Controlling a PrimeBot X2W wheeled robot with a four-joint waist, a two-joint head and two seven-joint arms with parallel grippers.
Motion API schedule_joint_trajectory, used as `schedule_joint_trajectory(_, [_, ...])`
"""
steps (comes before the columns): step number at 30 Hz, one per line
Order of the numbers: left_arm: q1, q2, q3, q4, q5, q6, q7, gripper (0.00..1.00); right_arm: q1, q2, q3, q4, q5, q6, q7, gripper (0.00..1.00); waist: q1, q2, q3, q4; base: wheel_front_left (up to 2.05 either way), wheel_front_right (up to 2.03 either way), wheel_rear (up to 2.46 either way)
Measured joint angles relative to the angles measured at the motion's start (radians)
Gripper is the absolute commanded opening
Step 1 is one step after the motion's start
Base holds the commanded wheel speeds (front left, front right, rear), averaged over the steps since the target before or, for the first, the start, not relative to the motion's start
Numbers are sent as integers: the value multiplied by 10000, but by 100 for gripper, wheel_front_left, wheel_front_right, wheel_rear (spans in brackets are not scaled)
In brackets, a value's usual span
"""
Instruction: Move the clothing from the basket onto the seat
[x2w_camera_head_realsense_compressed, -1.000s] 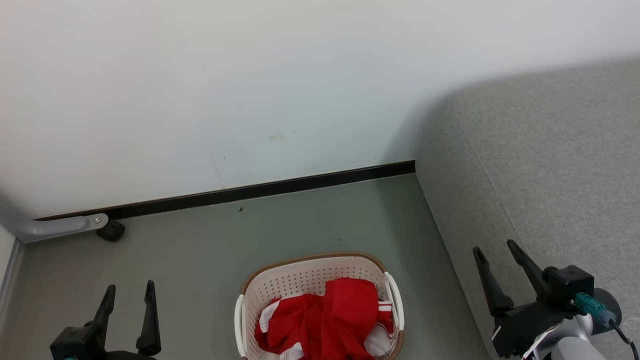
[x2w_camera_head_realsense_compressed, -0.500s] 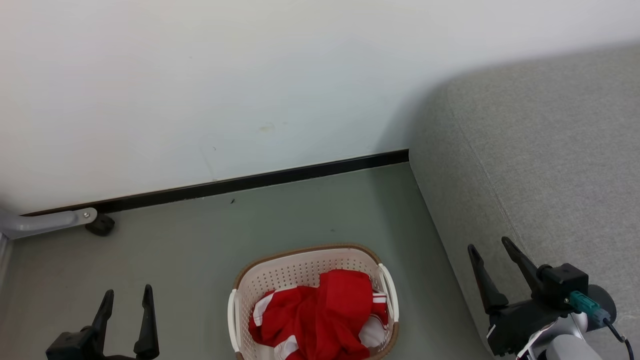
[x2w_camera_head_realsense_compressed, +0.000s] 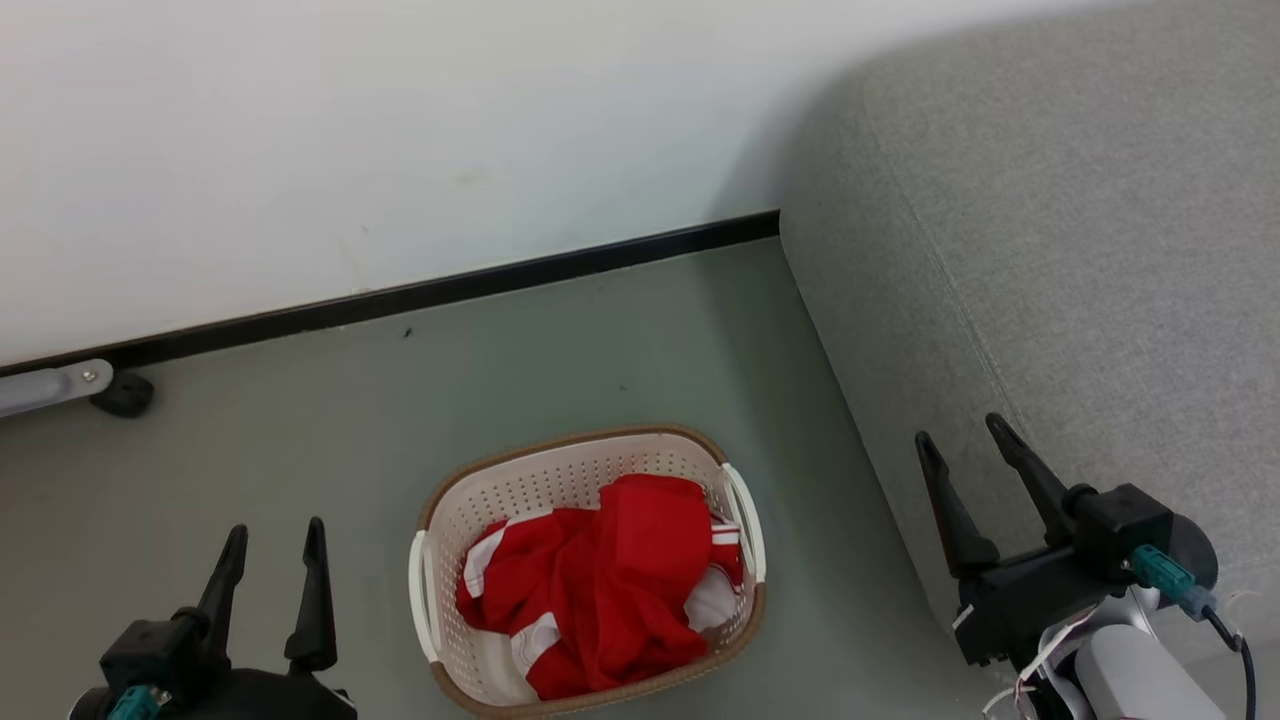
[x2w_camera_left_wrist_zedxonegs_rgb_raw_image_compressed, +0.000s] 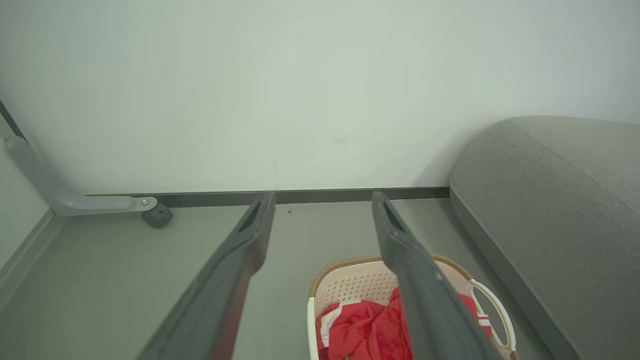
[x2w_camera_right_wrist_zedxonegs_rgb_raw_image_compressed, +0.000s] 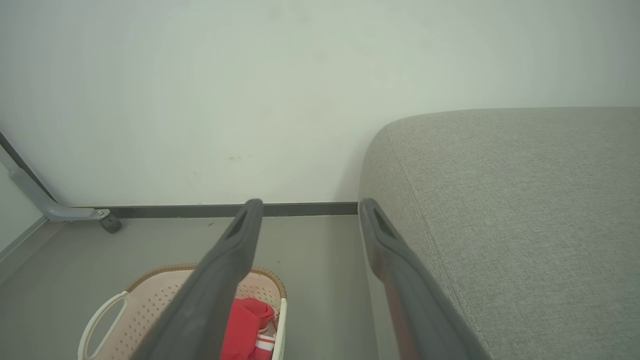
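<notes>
Red clothing (x2w_camera_head_realsense_compressed: 600, 580) with white stripes lies crumpled in the cream basket (x2w_camera_head_realsense_compressed: 500, 490), which stands on the grey-green floor near the wall. The grey seat (x2w_camera_head_realsense_compressed: 1080, 260) rises to the right of the basket. My left gripper (x2w_camera_head_realsense_compressed: 276, 535) is open at the lower left, off to the basket's left. My right gripper (x2w_camera_head_realsense_compressed: 958, 432) is open at the lower right, in front of the seat's edge. In the left wrist view, the clothing (x2w_camera_left_wrist_zedxonegs_rgb_raw_image_compressed: 360, 330) and basket (x2w_camera_left_wrist_zedxonegs_rgb_raw_image_compressed: 345, 280) lie low between my fingers. The right wrist view has the basket (x2w_camera_right_wrist_zedxonegs_rgb_raw_image_compressed: 150, 300) at lower left and the seat (x2w_camera_right_wrist_zedxonegs_rgb_raw_image_compressed: 510, 200) on the right.
A white wall with a black baseboard (x2w_camera_head_realsense_compressed: 450, 285) runs behind the basket. A grey metal leg with a black caster (x2w_camera_head_realsense_compressed: 122, 394) stands at the far left by the wall. Bare floor (x2w_camera_head_realsense_compressed: 250, 440) surrounds the basket.
The head camera has tilted down, so the whole scene slid up and left in view and the basket shows whole. Both grippers stay open.
</notes>
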Motion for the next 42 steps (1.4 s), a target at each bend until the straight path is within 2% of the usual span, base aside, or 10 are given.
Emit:
schedule_joint_trajectory(8, [-656,-130,-431,-184,0,-25,0,100,-249,207,4,-322,-201,-12,0,100,1,0,955,-388,0,0,0])
schedule_joint_trajectory(16, [-1384,4,-941,-284,40,-90,-2,100,-783,447,38,-483,-314,-12,0,100,1,0,2028,-783,0,0,0])
schedule_joint_trajectory(22, [-1787,161,-1549,-165,40,-100,-2,100,-1501,481,59,-529,-472,-10,-2,100,2,1,2837,-1072,0,0,0])
schedule_joint_trajectory(29, [-2247,476,-2700,-102,2,-102,12,100,-2142,535,59,-577,-560,2,-2,100,2,1,3678,-1368,0,0,0])
schedule_joint_trajectory(42, [-2952,842,-3528,324,-930,-102,247,100,-2509,725,382,-581,-846,65,-2,100,0,2,4865,-1720,0,0,0])
